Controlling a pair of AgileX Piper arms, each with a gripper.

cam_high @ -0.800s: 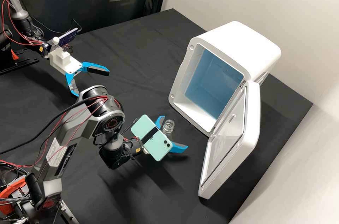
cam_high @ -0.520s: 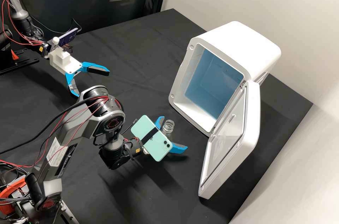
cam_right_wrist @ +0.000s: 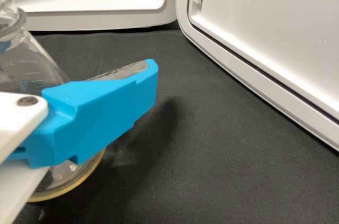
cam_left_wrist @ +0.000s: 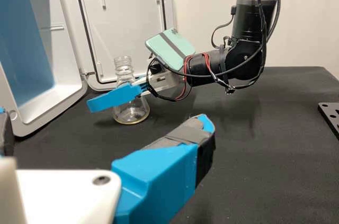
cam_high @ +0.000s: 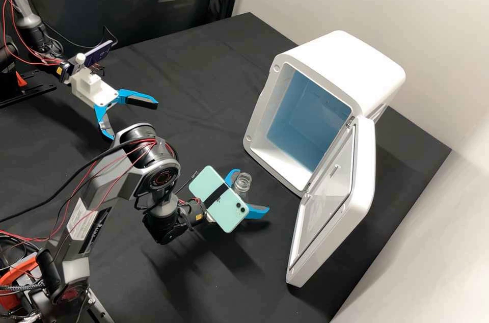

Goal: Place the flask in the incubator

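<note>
A clear glass flask (cam_high: 244, 182) stands upright on the black bench (cam_high: 204, 83), just in front of the open white incubator (cam_high: 351, 65) with its blue inside. My right gripper (cam_high: 245, 193) is low at the flask, open, one blue finger on each side of it; I cannot tell whether they touch the glass. The right wrist view has the flask (cam_right_wrist: 24, 70) close behind one of the fingers (cam_right_wrist: 100, 107). Seen from the left wrist, the flask (cam_left_wrist: 128, 102) stands between the right gripper's fingers (cam_left_wrist: 114, 98). My left gripper (cam_high: 122, 113) hangs open and empty over the bench, far to the left.
The incubator's door (cam_high: 336, 195) is swung wide open beside the flask, its lower edge on the bench. A mint-green phone (cam_high: 219, 206) is strapped to the right wrist. Cables and arm bases (cam_high: 30, 32) crowd the left edge. The bench ends close behind the incubator.
The right gripper's fingers have drawn a little closer together around the flask. The flask, the incubator and the left arm have not moved.
</note>
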